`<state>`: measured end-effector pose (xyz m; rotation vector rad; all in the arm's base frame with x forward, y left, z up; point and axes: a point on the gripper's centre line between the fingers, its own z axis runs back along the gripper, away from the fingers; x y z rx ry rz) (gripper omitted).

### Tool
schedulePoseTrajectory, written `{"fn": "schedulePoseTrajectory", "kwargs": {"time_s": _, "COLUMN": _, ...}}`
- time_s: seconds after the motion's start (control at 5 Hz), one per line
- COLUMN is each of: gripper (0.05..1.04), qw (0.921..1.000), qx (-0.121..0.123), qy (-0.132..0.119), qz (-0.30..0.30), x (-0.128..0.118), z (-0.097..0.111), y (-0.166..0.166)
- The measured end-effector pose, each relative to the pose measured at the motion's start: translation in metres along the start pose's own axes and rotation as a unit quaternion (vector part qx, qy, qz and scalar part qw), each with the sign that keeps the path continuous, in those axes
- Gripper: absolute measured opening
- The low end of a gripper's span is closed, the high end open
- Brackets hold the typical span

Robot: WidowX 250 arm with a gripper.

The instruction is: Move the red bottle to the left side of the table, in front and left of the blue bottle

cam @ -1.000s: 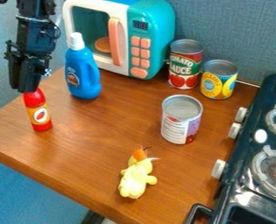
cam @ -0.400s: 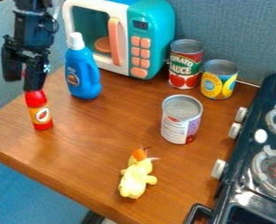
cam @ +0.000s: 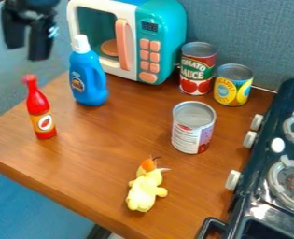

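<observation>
The black gripper [cam: 26, 52] hangs at the upper left, its two fingers apart with nothing between them. Below it and not touching it, a red bottle [cam: 40, 112] with an orange label stands upright near the table's left edge. To the right of that stands a blue bottle [cam: 88, 77] with a white cap. A silver-topped can [cam: 193, 128] is upright near the middle right. Toward the front edge lies a small yellow plush toy [cam: 145, 189] with an orange top.
A teal and white toy microwave [cam: 164, 42] stands at the back. Beside it are a tomato sauce can [cam: 197, 70] and a yellow can [cam: 233, 87]. A dark toy stove [cam: 261, 154] borders the wooden table [cam: 105, 163] on the right.
The gripper's fingers have spread and it has risen off the red bottle, whose top is now uncovered. The bottle stays standing in nearly the same spot.
</observation>
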<state>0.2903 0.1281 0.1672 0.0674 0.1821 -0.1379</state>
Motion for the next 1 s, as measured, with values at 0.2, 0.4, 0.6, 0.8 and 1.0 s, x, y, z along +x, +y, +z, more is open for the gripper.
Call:
{"fn": "schedulePoseTrajectory", "kwargs": {"time_s": 0.2, "gripper": 1.001, "qw": 0.9966, "qx": -0.009, "qy": -0.042, "qz": -0.071, "x": 0.017, "z": 0.021, "y": -0.047}}
{"fn": "schedulePoseTrajectory", "kwargs": {"time_s": 0.4, "gripper": 1.001, "qw": 0.9940, "qx": -0.045, "qy": -0.067, "qz": -0.074, "x": 0.024, "z": 0.017, "y": -0.092}}
{"fn": "schedulePoseTrajectory", "kwargs": {"time_s": 0.6, "gripper": 1.001, "qw": 0.9934, "qx": -0.054, "qy": -0.048, "qz": -0.089, "x": 0.007, "z": 0.004, "y": -0.133}}
{"fn": "schedulePoseTrajectory", "kwargs": {"time_s": 0.8, "gripper": 1.001, "qw": 0.9932, "qx": -0.052, "qy": -0.013, "qz": -0.104, "x": -0.024, "z": -0.022, "y": -0.167}}
{"fn": "schedulePoseTrajectory", "kwargs": {"time_s": 1.0, "gripper": 1.001, "qw": 0.9944, "qx": -0.034, "qy": -0.015, "qz": -0.098, "x": -0.038, "z": -0.039, "y": -0.174}}
